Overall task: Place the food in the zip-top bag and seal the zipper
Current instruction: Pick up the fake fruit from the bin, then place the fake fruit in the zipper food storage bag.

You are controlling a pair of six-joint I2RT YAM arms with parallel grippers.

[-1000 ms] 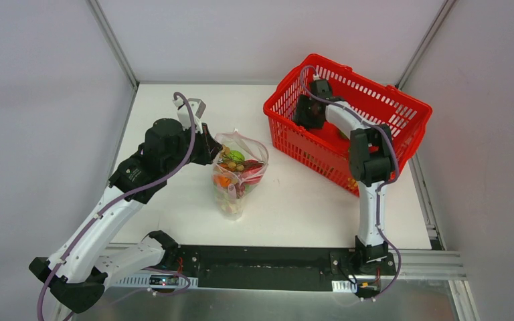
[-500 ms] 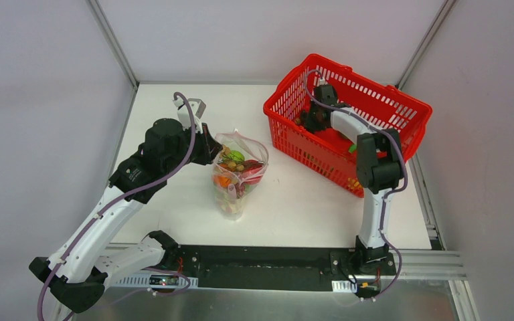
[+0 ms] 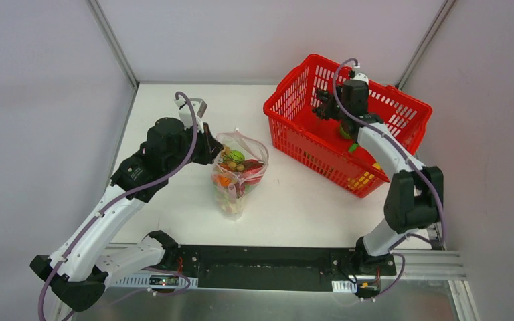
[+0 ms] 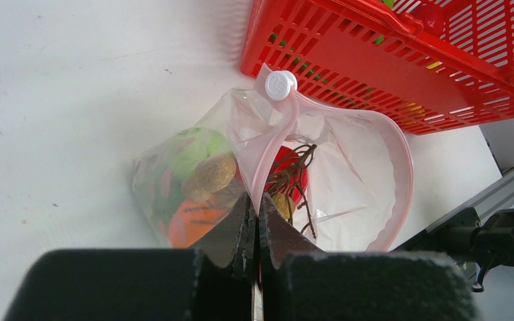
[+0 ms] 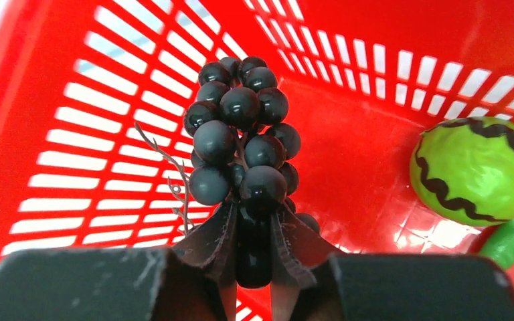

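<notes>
The clear zip-top bag (image 3: 237, 175) stands on the white table, holding red, green and orange toy food. Its pink zipper strip (image 4: 401, 160) is open, with a white slider (image 4: 280, 83) at the far end. My left gripper (image 4: 255, 204) is shut on the bag's mouth edge; it also shows in the top view (image 3: 211, 148). My right gripper (image 5: 253, 217) is shut on a bunch of dark purple grapes (image 5: 242, 137), held up inside the red basket (image 3: 294, 127). The top view shows it (image 3: 326, 107) above the basket's middle.
A green striped round fruit (image 5: 472, 168) and a green piece (image 5: 512, 234) lie on the basket floor. More green and yellow pieces (image 3: 368, 175) show in the basket. The basket stands at the back right, close to the bag. Grey walls enclose the table.
My right gripper has shut on the grapes and lifted them inside the basket. The left arm and the bag have stayed in place.
</notes>
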